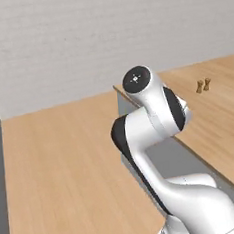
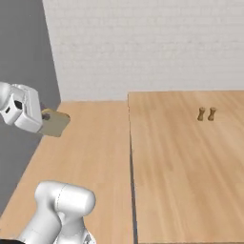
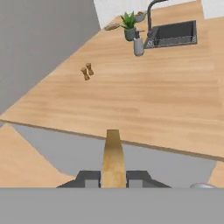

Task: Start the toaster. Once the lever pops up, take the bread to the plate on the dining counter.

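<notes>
At the left edge of the right base view my gripper (image 2: 44, 118) sits closed on the bread (image 2: 55, 122), the slice sticking out flat to the right of my fingers, over the wood floor and short of the dining counter (image 2: 186, 162) that fills the right half of that frame. In the hand view I see the same slice edge-on, a narrow tan strip rising from bottom centre between my two fingertips (image 3: 89, 177), so I am pinching it across its faces near one edge. I judge it light and fairly stiff if it has toasted, though dry and crumbly: a harder squeeze could crack it, and a slack one could let it slip or swing, since most of the slice hangs beyond my pads. Holding it near the edge seems fair for laying it down flat later. Moving right in the hand view, two small brown shakers (image 3: 87, 71) stand on the counter at upper left, then a potted plant (image 3: 128, 22) and a pale bottle (image 3: 138, 45) at upper centre, then a dark sink (image 3: 173, 33) with a curved tap at upper right. A dish on the counter at the top, left of the plant, may be the plate (image 3: 202, 186), but too little shows to be sure. I can read no brand, label or writing anywhere.
</notes>
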Controlling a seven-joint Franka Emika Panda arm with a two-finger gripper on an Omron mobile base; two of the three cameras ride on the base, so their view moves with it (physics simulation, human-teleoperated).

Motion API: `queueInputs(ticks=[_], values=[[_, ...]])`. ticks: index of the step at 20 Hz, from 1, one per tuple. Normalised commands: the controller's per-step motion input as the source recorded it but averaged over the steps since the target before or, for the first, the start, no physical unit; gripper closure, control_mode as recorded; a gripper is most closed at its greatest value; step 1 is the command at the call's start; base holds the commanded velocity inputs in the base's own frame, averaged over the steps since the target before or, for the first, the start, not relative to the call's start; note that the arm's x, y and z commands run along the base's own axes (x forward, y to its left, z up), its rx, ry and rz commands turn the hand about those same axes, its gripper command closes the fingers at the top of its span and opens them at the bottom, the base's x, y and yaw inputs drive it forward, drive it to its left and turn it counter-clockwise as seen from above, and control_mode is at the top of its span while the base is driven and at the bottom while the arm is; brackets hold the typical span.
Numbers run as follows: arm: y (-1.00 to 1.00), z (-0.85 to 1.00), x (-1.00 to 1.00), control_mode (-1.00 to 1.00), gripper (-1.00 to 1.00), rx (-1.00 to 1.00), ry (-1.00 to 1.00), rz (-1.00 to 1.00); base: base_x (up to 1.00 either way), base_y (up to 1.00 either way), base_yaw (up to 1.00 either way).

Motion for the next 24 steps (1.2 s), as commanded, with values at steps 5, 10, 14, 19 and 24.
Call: queueInputs(ticks=[5, 10, 14, 19, 24], values=[[0.00, 0.00, 0.00, 1.00, 1.00, 0.00, 0.00, 0.00, 0.89, 0.29, -0.50], [0.00, 0.00, 0.00, 1.00, 1.00, 0.00, 0.00, 0.00, 0.71, 0.67, -0.50], [0.00, 0.00, 0.00, 1.00, 1.00, 0.00, 0.00, 0.00, 0.51, 0.98, -0.47], [0.00, 0.00, 0.00, 1.00, 1.00, 0.00, 0.00, 0.00, 0.51, 1.00, -0.41], [0.00, 0.00, 0.00, 1.00, 1.00, 0.00, 0.00, 0.00, 0.66, 1.00, -0.39]])
